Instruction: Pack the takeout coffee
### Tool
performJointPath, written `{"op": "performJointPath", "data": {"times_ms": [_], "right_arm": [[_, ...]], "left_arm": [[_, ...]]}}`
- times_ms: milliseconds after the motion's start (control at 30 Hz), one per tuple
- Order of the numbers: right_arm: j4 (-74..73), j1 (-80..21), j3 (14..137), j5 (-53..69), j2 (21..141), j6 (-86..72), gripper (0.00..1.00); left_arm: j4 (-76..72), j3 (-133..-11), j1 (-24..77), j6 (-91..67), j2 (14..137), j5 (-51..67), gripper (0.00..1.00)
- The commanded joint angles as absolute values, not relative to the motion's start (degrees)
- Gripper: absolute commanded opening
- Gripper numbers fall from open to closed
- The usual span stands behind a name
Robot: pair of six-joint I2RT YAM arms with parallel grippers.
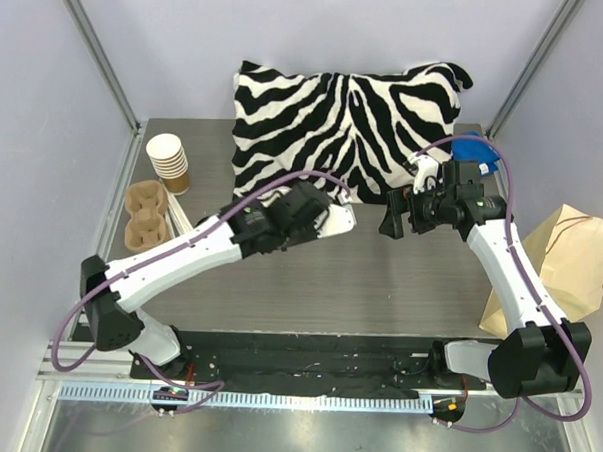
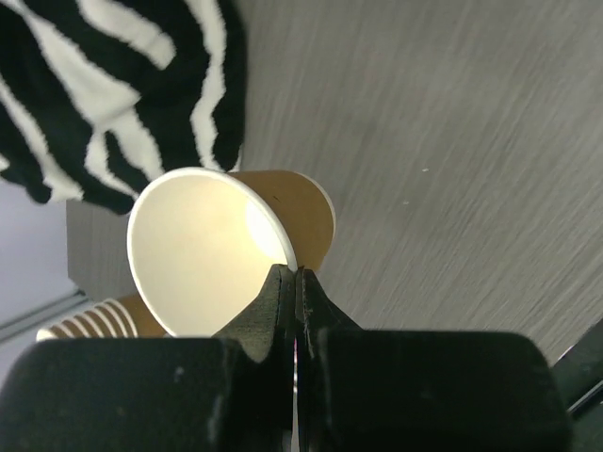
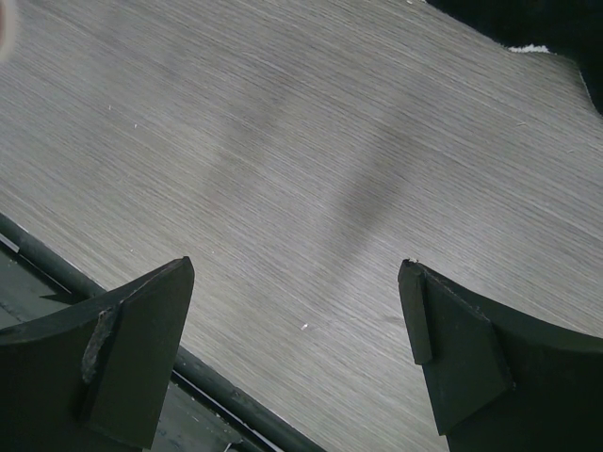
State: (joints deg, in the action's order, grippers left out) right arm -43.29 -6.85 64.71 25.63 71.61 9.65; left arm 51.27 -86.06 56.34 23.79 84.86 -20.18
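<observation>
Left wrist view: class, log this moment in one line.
left hand: shut on unlidded paper cup rim | right hand: open, empty

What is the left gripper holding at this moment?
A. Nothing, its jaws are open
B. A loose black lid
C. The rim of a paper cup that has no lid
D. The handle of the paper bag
C: in the left wrist view the left gripper is shut on the white rim of a brown paper cup, and the cup's open mouth shows no lid.
</observation>
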Motion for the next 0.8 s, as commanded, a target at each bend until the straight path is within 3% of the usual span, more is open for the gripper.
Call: {"op": "performJointPath", "data": {"times_ms": [0,167,667,767], "right_arm": [[-41.7,-6.1,65.7,25.2,69.3,9.2,1.00],[-41.9,-5.5,64.8,24.3,68.4,9.6,1.00],[-42.4,-2.9,64.3,24.1,67.2,9.4,1.00],[-42.3,-2.7,64.6,24.5,67.8,9.2,1.00]], "left_arm": [[43.3,-85.0,62.4,18.7,86.2,-24.0,0.00],[38.2,-82.0,68.0,15.9,88.2,-20.7,0.00],[29.6,-75.4,68.6,11.0,96.9,-18.3,0.00],[28.2,-74.1,68.6,10.1,96.9,-18.8,0.04]]}}
